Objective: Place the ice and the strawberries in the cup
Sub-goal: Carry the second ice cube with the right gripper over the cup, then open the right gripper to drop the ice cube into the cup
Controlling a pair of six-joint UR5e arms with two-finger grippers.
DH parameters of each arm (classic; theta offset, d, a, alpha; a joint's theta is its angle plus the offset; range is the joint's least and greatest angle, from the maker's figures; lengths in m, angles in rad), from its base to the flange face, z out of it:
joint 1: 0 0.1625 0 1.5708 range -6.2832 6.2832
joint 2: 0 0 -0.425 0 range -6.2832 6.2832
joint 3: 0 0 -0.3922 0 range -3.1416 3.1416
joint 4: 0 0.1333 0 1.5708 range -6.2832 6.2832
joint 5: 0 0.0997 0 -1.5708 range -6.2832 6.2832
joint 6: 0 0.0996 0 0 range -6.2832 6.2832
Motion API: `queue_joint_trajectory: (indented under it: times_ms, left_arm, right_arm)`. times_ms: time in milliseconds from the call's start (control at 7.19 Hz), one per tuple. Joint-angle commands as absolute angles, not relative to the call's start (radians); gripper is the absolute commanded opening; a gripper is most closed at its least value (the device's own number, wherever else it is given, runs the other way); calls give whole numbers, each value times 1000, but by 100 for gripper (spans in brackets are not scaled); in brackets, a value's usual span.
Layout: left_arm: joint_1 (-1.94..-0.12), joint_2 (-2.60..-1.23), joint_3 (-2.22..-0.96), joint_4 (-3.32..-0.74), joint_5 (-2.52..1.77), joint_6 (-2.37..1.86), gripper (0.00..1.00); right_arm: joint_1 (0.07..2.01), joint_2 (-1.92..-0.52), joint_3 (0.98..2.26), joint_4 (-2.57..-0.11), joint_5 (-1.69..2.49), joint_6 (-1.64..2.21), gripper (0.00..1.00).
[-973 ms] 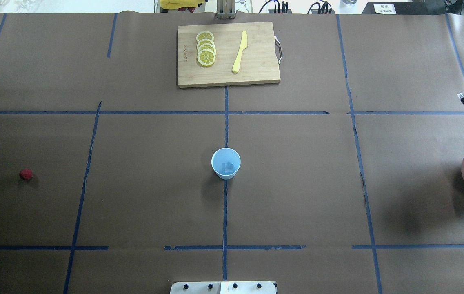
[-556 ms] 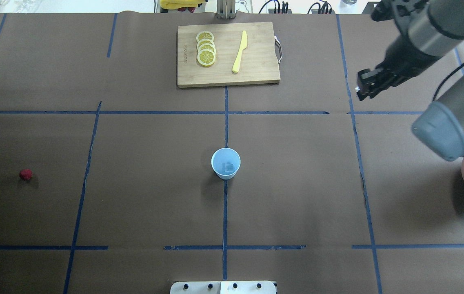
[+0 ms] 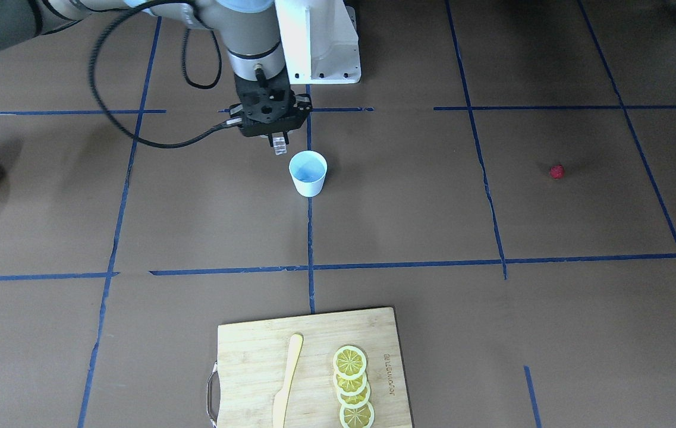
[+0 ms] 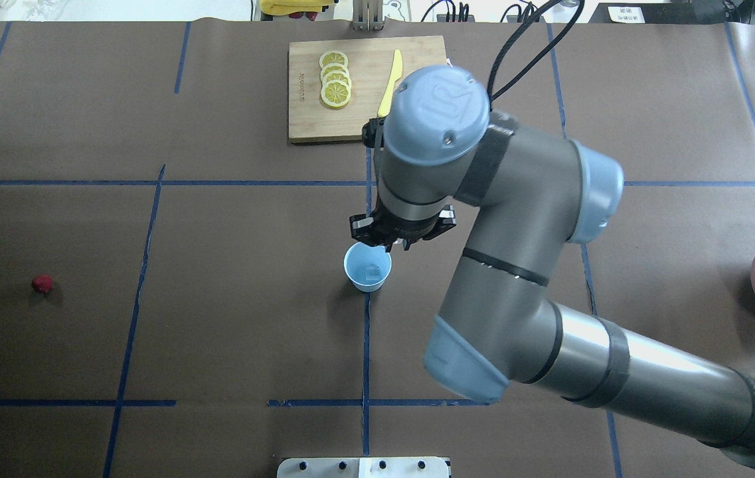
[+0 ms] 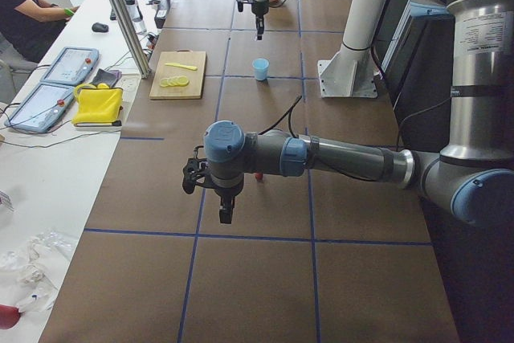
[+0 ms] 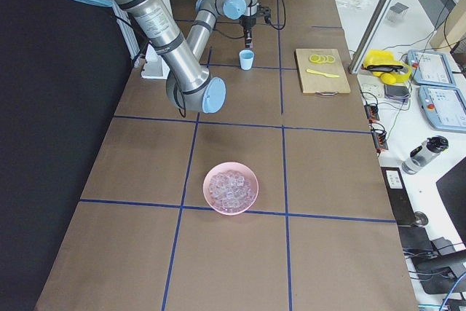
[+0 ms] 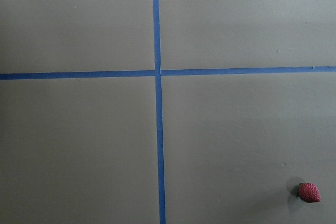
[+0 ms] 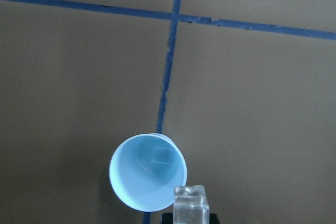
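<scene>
Clear ice cube [image 8: 191,203] pinched in the right claw [image 3: 279,144], jaws narrow around it, hanging above the worktop [image 3: 409,202] just beside the cup [image 8: 148,171]. In the right wrist view the cube overlaps the edge of the rim, not the middle of the mouth. In the front-facing view it sits off the cup's robot-ward side. Cup upright on the centre tape line, with 1 settled cube [image 8: 164,156] on its pale blue bottom. Pink bowl [image 6: 231,187] of loose ice stands well apart, toward the worktop's end on the robot's right. Strawberry [image 7: 309,192] lies alone on bare paper on the robot's left, well apart from the cup and not yet in it. Left claw [image 5: 226,213] hovers above that region. It shows only in the side view, so wide or narrow cannot be told. Step in hand, as judged: delivery of ice cube no. 2. Next move calls for a short shift to centre the cube over the mouth, then a low release, so it neither glances off the rim nor tips the light cup. The berry pickup would fall to the left arm.
</scene>
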State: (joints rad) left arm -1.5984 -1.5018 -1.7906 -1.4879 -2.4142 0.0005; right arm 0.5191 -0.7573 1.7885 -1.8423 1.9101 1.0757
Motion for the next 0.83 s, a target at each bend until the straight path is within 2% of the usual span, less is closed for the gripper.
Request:
queue_joint_trajectory:
  times_ms: [0,417,695]
  left_arm:
    - [-1598,-1502,-1783,-1489,-2411,2,100]
    - [-1598,-1502,-1784,-1491,-2411,2,100]
    - [-1597,-1502,-1784,-1491,-2413,2,100]
  right_arm:
    - [462,-713,1686,-1774,1862,1114,0]
    - [454,-686,1617,-1769,1841,1112,0]
    - [456,-689,1614,-1769,1839,1109,6]
